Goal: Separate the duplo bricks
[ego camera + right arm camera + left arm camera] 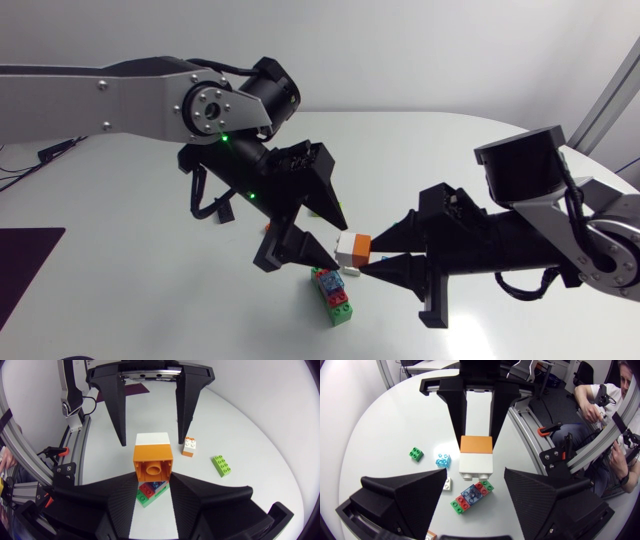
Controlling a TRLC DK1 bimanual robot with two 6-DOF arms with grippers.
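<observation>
Centre of head view: R pincer (372, 254) clamped on orange brick (359, 241) of the orange/white pair. White brick (347, 256) pokes toward L pincer (338, 243), jaws apart either side, not touching. Risk: L closes off-centre, so pair twists or drops onto green-red-blue stack (333, 293) just below in frame. Loose green brick (416, 453) and blue brick (443, 460) sit nearby on surface (150, 300), not obstructing.

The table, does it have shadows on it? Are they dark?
Head view: soft grey shadows lie on the table, none sharp-edged. Left wrist view: the green brick casts barely any. Right wrist view: the red brick sits shaded under the orange brick that the right gripper holds.
</observation>
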